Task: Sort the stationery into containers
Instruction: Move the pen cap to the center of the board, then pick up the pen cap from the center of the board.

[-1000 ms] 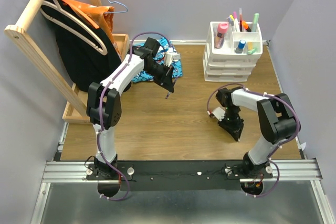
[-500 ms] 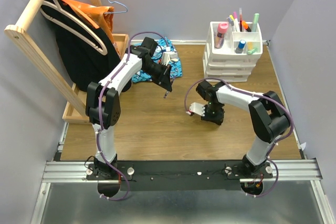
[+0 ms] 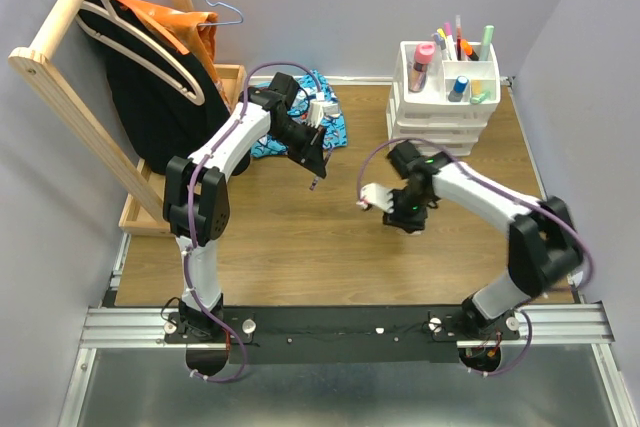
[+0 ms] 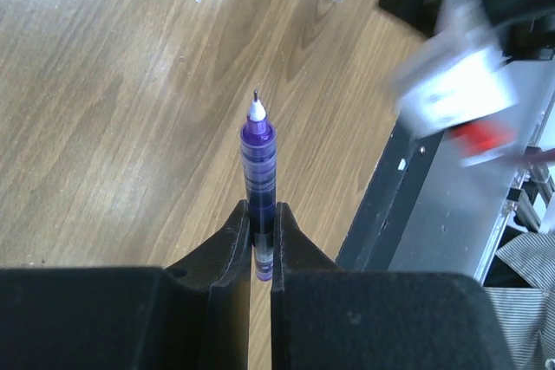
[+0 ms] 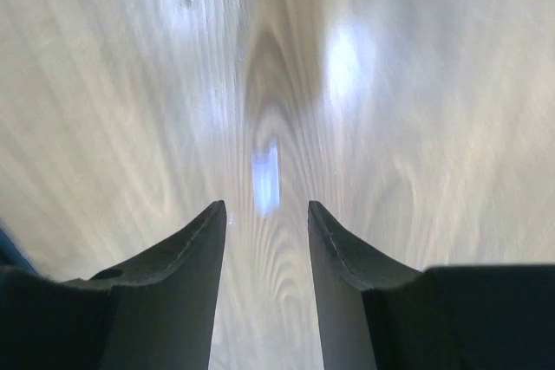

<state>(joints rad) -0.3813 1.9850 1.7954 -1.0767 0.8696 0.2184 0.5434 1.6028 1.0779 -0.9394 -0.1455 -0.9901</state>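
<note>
Purple pen [image 4: 257, 149] in left tool [image 4: 262, 210]

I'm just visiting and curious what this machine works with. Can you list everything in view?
Organiser: one, white, drawers, far right of table.
Pens and markers: several, mixed colours, upright in organiser.
Glitter tube: one, pink, in organiser.
Jar: one, blue-topped, in organiser.
Pen: one, purple, held by left gripper.
Small piece: one, pale, blurred, on table below right gripper.
Cloth: one, blue patterned, table's far middle.
Rack: one, wooden, far left.
Garments: two, black and orange, on rack.
Tray: one, wooden, under rack.
Left gripper: one, black, shut on pen.
Right gripper: one, black, open.
</note>
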